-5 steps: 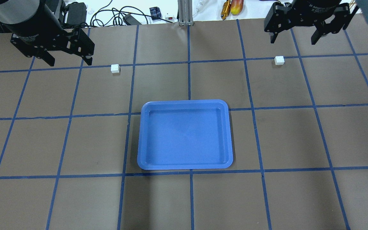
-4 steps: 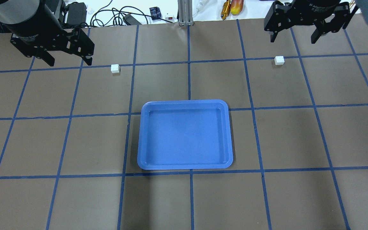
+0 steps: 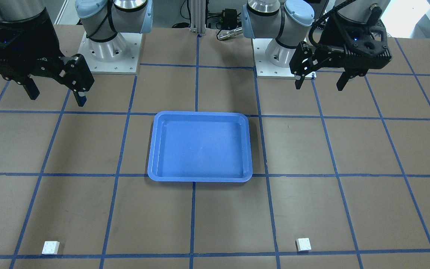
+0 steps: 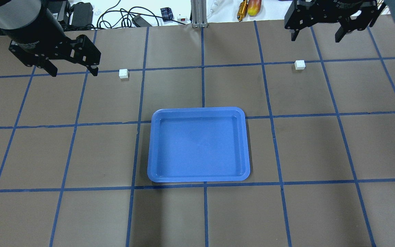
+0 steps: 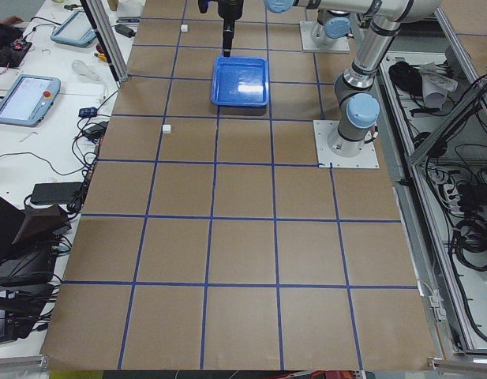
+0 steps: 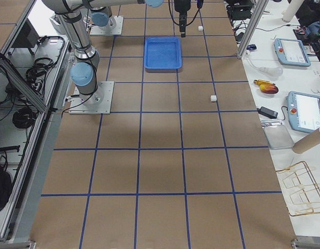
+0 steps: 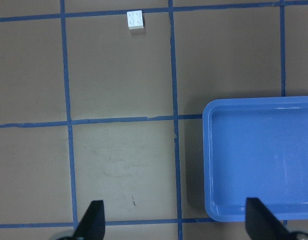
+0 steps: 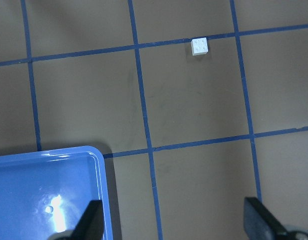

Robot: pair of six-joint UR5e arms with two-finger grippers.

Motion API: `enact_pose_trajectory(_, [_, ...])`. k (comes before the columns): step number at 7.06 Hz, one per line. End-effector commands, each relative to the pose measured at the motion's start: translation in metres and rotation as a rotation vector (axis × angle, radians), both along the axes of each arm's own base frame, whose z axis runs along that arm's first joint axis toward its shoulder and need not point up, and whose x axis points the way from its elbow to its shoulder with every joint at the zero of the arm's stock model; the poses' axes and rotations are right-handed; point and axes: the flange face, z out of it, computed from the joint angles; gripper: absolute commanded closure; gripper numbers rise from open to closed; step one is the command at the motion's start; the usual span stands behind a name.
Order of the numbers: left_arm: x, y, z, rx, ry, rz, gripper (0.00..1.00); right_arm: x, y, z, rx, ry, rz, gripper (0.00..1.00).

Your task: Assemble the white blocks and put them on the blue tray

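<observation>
Two white blocks lie apart on the brown table, the left white block point(image 4: 123, 73) and the right white block point(image 4: 299, 65), both beyond the empty blue tray point(image 4: 199, 145). My left gripper point(image 4: 73, 72) is open, high up, left of the left block. My right gripper point(image 4: 315, 38) is open, high up, short of the right block. In the left wrist view the left block point(image 7: 136, 20) is far ahead and the tray point(image 7: 263, 160) is at the right. In the right wrist view the right block point(image 8: 200, 46) is ahead and the tray point(image 8: 44, 195) is at the lower left.
Blue tape lines grid the table. Cables, a power brick and small tools point(image 4: 243, 8) lie on the white bench past the table's far edge. An aluminium post point(image 4: 197, 13) stands at the far middle. The arm bases point(image 3: 110, 48) sit behind the tray.
My left gripper has shifted slightly down in the overhead view and my right gripper slightly up. Both stay open. The blocks and the tray have not moved.
</observation>
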Motion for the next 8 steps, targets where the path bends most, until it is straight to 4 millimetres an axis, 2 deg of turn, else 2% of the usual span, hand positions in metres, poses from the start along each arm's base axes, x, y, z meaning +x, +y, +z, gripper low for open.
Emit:
enact_pose_trajectory(1, [0.0, -0.009, -0.012, 0.029, 0.004, -0.001, 0.0, -0.012, -0.006, -0.002, 0.028, 0.124, 0.132, 0.0])
enact_pose_trajectory(2, [0.0, -0.021, -0.02, 0.016, 0.012, 0.0, 0.0, -0.02, -0.02, -0.014, 0.064, 0.174, 0.172, 0.0])
enact_pose_trajectory(3, [0.001, -0.03, -0.033, 0.041, 0.006, -0.001, 0.0, -0.032, -0.042, -0.039, 0.126, 0.208, 0.334, 0.0])
enact_pose_trajectory(4, [0.001, -0.039, -0.042, 0.041, 0.006, -0.001, 0.0, -0.051, -0.06, -0.062, 0.174, 0.209, 0.419, 0.0])
enact_pose_trajectory(6, [0.002, -0.05, -0.056, 0.062, 0.007, -0.001, 0.0, -0.1, -0.089, -0.105, 0.236, 0.206, 0.615, 0.0])
enact_pose_trajectory(7, [0.002, -0.051, -0.06, 0.069, 0.007, -0.001, 0.0, -0.126, -0.105, -0.13, 0.217, 0.115, 0.743, 0.0])
enact_pose_trajectory(8, [0.002, -0.057, -0.074, 0.093, 0.007, -0.001, 0.0, -0.158, -0.124, -0.153, 0.167, 0.102, 0.949, 0.0])
